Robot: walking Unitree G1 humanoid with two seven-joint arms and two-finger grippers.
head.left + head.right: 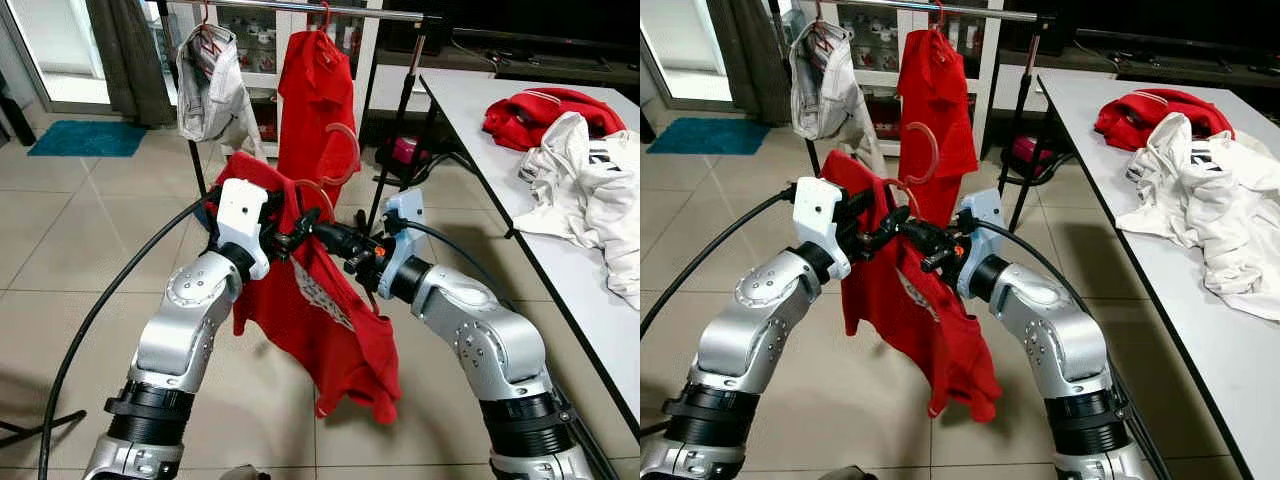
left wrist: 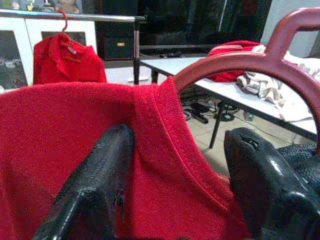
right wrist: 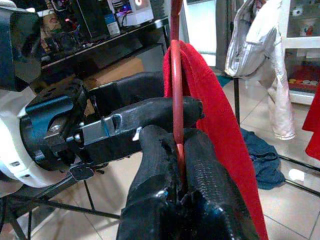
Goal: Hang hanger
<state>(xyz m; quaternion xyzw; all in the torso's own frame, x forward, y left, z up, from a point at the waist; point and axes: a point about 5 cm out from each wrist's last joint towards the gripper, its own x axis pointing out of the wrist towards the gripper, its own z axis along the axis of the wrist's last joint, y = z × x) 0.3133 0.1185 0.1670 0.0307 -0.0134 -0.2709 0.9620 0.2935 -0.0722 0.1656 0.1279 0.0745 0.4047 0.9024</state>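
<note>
The right gripper holds a red shirt (image 1: 320,320) on a hanger (image 1: 335,160), low before the rail (image 1: 300,8).

Shirt is soft, light, droopy; the hanger is stiff, thin and likely slick, so grip its neck, not cloth. Right gripper (image 3: 175,150) is clenched on the hanger wire. Left gripper (image 2: 170,175) straddles the collar, fingers spread. Wrist views show the grips; eye views show the rail, hung clothes and table (image 1: 480,110).
</note>
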